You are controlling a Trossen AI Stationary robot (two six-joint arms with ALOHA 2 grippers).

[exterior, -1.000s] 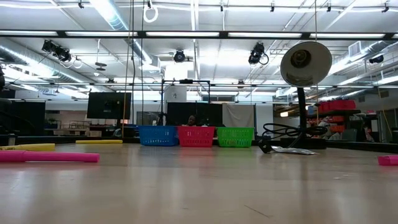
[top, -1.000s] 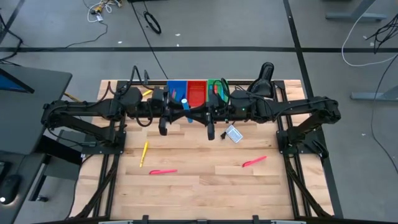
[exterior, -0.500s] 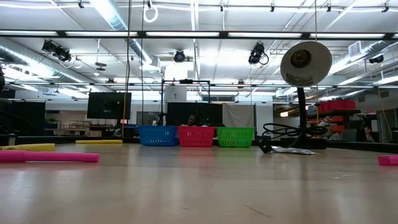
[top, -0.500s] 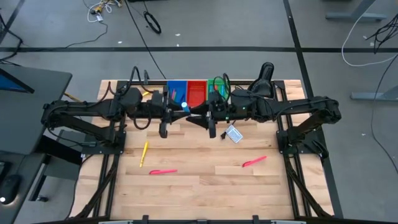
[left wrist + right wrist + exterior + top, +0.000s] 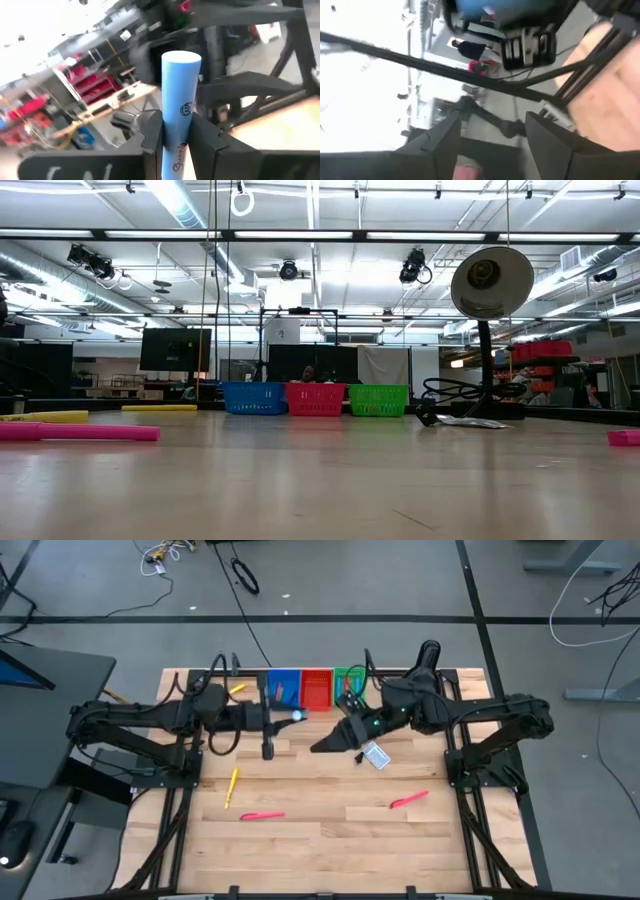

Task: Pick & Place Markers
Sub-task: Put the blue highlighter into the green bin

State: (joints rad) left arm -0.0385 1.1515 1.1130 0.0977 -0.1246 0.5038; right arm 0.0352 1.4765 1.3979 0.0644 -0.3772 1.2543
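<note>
My left claw (image 5: 176, 132) is pinching a light blue marker (image 5: 180, 95) near the middle of its body, so part of the marker stands free above my fingers. In the high view this claw (image 5: 297, 716) hangs just in front of the blue bin (image 5: 283, 687), which I take as my landmark. My right claw (image 5: 492, 132) is spread with nothing between its fingers, and it sits lower and to the right of the blue bin, over the bare wood near a small white card (image 5: 375, 755).

The risk I see is this: the marker may tilt or slip if I swing fast, and then it falls beside the blue bin, not in it. Also the two arms are close together here and could touch.

On the table, well in front of the blue bin, lie a yellow marker (image 5: 232, 786) and two pink markers (image 5: 262, 816) (image 5: 409, 800).
</note>
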